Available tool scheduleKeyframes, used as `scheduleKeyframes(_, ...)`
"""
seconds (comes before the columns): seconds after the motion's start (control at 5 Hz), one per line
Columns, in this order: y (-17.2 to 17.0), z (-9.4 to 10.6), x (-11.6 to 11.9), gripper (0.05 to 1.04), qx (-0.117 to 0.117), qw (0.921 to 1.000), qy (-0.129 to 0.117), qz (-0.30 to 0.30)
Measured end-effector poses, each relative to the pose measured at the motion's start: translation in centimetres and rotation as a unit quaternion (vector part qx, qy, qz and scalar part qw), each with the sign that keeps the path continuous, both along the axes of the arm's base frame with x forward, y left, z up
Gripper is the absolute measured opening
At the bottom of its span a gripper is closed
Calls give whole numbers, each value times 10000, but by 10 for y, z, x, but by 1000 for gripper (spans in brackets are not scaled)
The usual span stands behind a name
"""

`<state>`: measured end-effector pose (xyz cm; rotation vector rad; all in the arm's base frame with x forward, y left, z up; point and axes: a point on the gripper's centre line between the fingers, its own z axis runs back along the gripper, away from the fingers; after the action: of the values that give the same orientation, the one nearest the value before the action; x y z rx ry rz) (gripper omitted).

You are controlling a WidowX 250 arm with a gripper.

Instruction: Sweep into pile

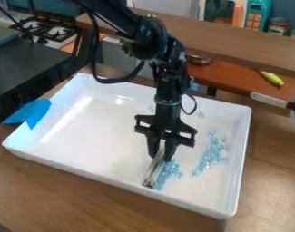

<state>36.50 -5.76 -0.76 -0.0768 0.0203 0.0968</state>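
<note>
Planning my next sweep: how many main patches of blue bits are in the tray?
2: a smaller patch alongside the gripped tool, and a larger patch toward the tray's right wall in the picture. The arm may hide more.

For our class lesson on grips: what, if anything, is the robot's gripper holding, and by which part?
The gripper holds a slim, pale tool by its upper end, between the jaws; its lower end points down into the white tray.
</note>
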Motion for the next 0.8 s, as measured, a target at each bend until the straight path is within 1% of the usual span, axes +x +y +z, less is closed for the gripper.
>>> scheduleKeyframes(0.2,-18,2,6,321,-310,9994,44,154)
scheduleKeyframes(0.4,-48,5,4,321,-605,9980,182,-51)
scheduleKeyframes(0.6,-50,14,5,321,-580,9931,575,-847)
scheduleKeyframes(0.8,-37,24,30,321,-495,9950,325,-808)
